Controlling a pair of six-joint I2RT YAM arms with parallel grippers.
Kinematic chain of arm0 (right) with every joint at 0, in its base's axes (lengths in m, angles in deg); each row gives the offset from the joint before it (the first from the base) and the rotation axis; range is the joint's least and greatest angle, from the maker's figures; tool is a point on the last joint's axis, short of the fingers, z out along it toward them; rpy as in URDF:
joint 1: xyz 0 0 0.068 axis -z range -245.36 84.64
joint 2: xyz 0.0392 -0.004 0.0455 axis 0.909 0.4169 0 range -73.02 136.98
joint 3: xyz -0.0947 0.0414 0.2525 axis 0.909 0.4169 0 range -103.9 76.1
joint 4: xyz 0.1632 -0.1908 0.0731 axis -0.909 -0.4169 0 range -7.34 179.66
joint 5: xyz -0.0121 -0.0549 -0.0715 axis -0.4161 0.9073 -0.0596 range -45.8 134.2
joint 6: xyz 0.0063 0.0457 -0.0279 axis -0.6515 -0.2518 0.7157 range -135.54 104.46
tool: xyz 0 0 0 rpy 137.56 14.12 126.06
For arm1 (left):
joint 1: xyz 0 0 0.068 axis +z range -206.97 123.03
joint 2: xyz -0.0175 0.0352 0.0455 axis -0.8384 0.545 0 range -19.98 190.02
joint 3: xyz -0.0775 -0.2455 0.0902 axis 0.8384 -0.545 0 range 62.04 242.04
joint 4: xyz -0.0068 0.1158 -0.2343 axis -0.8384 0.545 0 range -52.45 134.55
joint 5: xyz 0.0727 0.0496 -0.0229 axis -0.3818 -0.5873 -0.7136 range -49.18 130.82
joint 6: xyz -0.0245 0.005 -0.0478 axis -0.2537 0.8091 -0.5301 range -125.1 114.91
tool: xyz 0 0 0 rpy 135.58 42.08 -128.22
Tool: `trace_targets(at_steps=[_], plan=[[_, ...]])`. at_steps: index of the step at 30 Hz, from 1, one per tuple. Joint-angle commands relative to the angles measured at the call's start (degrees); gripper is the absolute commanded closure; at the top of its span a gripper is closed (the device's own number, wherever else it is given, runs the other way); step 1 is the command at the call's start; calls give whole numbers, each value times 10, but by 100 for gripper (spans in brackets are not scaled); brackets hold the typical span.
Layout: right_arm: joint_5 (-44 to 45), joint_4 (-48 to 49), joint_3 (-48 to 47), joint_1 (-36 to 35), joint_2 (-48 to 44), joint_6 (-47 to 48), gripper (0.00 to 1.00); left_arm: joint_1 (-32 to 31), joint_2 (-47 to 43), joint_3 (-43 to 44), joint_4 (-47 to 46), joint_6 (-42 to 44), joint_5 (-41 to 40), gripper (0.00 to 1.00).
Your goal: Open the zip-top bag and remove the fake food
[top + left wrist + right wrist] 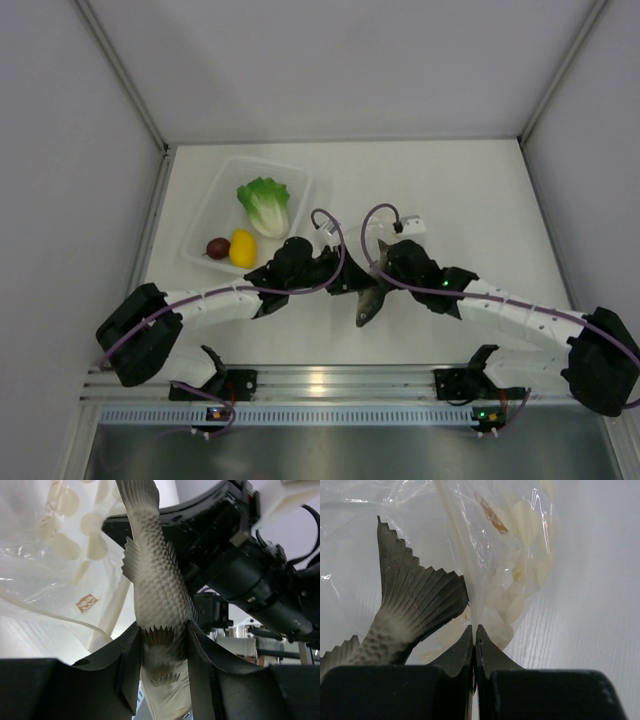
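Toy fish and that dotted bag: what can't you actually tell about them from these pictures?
- Fine detail of the toy fish's head: left wrist view, hidden behind the left fingers and cut off by the bottom edge; too small from above.
- Zip-top bag opening: right wrist view, cut off by the top edge; from above, the arms cover it.
- Bag's label: left wrist view, too blurred to read.

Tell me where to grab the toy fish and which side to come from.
Grip the toy fish across its mid-body, jaws on the two flanks, coming from the left, square to its length, as the left gripper does. The body is thickest there; the tail is a thin fan beside the zip-top bag pinched by the right gripper.
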Motion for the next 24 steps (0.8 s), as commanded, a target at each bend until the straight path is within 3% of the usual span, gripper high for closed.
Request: trace_targets(at_steps=[1,12,22,24], plan=[[-8,-40,-39,11,-15,-3,100,-6,-17,35,-47,35,85,100],[-36,-66,-63,64,8,15,100,-6,-47,56,-46,55,134,100],[-44,-81,-55,80,-31,14,100,54,-111,42,-25,62,85,100],[-46,-89,-58,81,-39,15,100,74,-124,53,35,85,33,100]])
